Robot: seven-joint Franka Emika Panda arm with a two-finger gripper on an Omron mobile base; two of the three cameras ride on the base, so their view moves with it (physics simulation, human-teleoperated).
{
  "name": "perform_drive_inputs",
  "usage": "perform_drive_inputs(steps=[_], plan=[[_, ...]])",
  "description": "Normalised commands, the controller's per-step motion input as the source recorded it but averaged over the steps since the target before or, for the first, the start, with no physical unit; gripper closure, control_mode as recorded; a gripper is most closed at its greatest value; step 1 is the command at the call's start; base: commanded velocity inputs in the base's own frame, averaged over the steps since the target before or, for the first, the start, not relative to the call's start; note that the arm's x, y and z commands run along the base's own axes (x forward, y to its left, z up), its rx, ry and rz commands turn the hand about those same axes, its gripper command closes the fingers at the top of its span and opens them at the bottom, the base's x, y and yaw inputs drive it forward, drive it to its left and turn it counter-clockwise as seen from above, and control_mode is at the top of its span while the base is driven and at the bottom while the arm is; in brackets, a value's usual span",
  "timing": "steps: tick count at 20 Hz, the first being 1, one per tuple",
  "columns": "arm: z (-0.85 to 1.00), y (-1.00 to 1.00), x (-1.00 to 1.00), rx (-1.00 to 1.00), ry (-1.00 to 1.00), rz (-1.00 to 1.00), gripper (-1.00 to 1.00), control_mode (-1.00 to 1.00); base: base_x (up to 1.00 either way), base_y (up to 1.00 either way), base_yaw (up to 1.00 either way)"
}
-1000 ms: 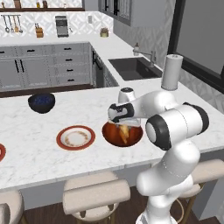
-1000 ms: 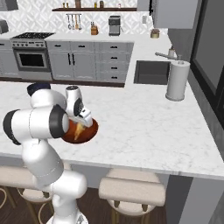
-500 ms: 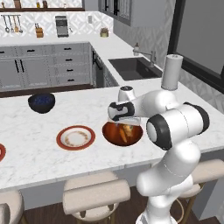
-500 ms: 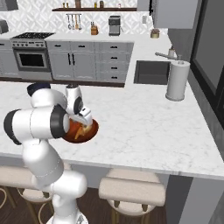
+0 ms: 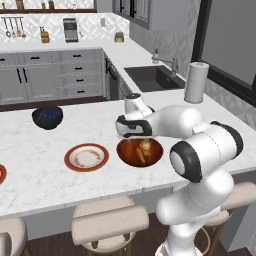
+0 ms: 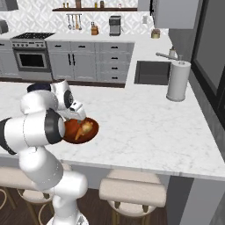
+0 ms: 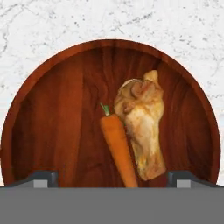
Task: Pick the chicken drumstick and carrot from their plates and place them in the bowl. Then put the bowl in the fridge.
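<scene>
— How did the gripper [image 7: 112, 177] stand?
— Spread wide, empty, above the bowl [image 7: 48, 131] on the counter [image 5: 100, 125].
— And the food?
— Carrot [image 7: 118, 148] and drumstick [image 7: 142, 127] lay touching inside, drumstick at three o'clock of the carrot.

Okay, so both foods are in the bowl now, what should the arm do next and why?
Probably shift to the bowl rim and grip it. The carrot and drumstick lie inside it, and the gripper hangs open above them, holding nothing.
</scene>
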Motion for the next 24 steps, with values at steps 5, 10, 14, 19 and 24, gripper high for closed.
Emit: perform_drive_inputs(steps=[5,10,14,19,24], plan=[[0.08,0.78,-0.73,-0.28,-0.06,0.42,-1.0,-1.0,0.0,0.0,0.0],[-0.01,0.09,-0.95,-0.15,-0.18,0.35,-1.0,-1.0,0.0,0.0,0.0],[-0.06,0.12,0.0,-0.16,0.0,0.41,-1.0,-1.0,0.0,0.0,0.0],[-0.04,0.01,0.05,-0.04,0.19,0.07,-1.0,-1.0,0.0,0.0,0.0],[-0.08,0.0,0.05,0.0,0.15,0.0,-1.0,-1.0,0.0,0.0,0.0]])
